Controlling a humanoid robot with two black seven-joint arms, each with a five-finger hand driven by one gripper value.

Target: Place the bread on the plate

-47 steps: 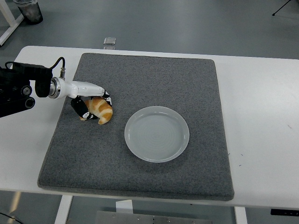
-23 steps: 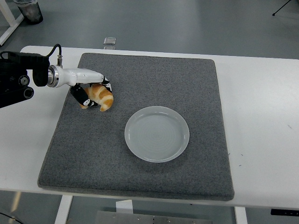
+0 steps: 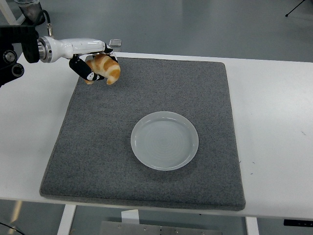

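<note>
Left hand (image 3: 93, 66) comes in from the picture's left edge on a black arm with a white forearm shell, its dark fingers curled round the bread (image 3: 105, 68) and gripping it. That bread, a golden croissant-shaped piece with paler stripes, appears to hang clear of the surface, over the far left corner of the grey mat (image 3: 146, 191). Nothing of the right hand shows anywhere.

As for progress, I judge the pick-up done and the carry only begun. The plate (image 3: 165, 140) is bare, a pale round dish with a raised rim, sitting a little right of the mat's middle and nearer the table's front edge. Bread and plate lie well apart, so what is left is to bring the load across and toward the near side, lower it inside the rim, and release the grip.

Outward from there, the mat is a coarse dark felt-like rectangle that covers most of the working area and gives an even bed under the plate. It rests on the white table (image 3: 274, 122), whose bare top shows as broad margins to the right and left. Beyond the far edge runs a grey floor, with a small pale object (image 3: 115, 43) lying just behind the table, a white frame leg at the upper left corner, and a thin dark stand foot at the upper right.
</note>
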